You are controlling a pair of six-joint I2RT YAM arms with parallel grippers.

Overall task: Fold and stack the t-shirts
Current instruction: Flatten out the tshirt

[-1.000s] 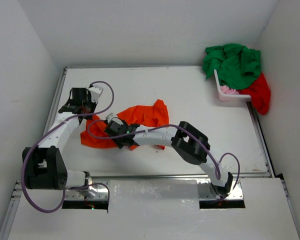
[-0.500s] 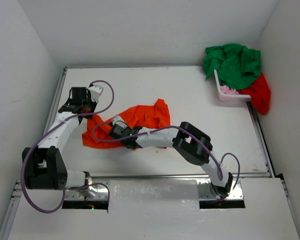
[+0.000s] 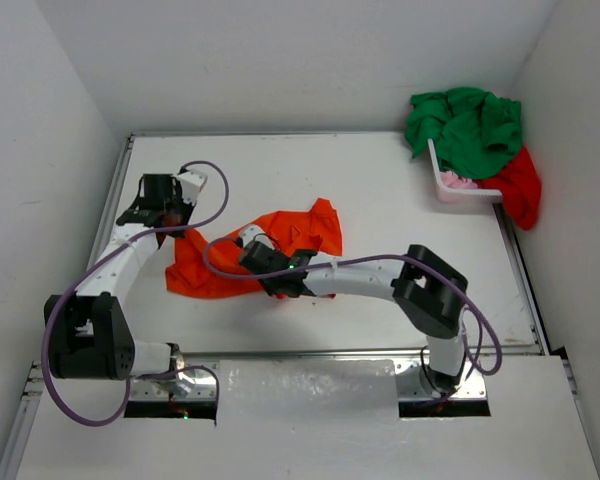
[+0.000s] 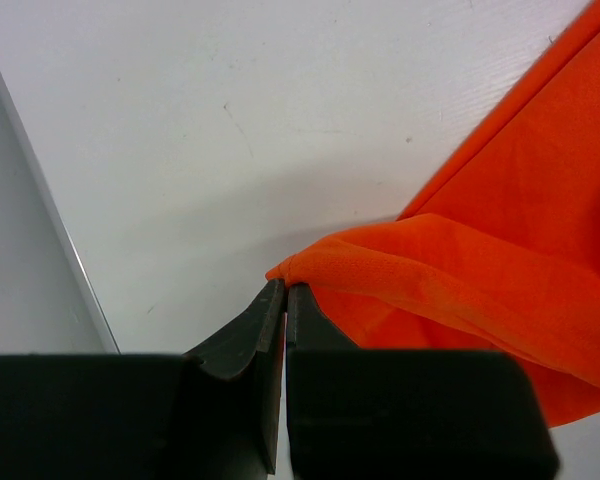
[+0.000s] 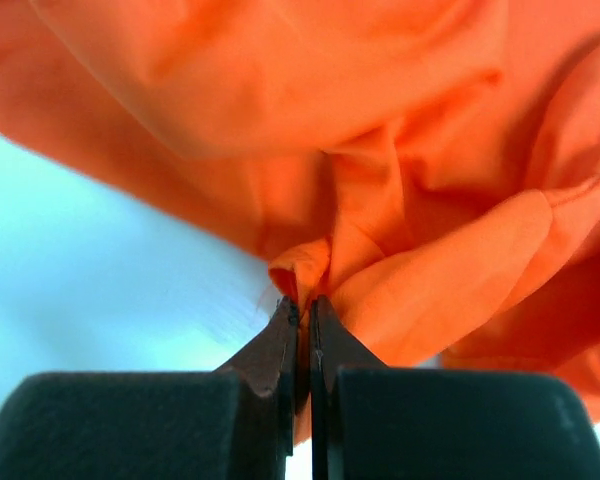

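Both my left gripper (image 4: 285, 290) and right gripper (image 5: 305, 305) are squeezed tight on the orange t-shirt (image 3: 302, 226), bunched up in the middle of the table (image 3: 400, 200), so I think I should pull them apart slowly and evenly to flatten it

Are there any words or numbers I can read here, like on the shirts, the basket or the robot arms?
None can be read anywhere.
The orange t-shirt, green t-shirt and red t-shirt are plain.
The white basket shows no label.
No writing shows on the left arm, the right arm or the table.
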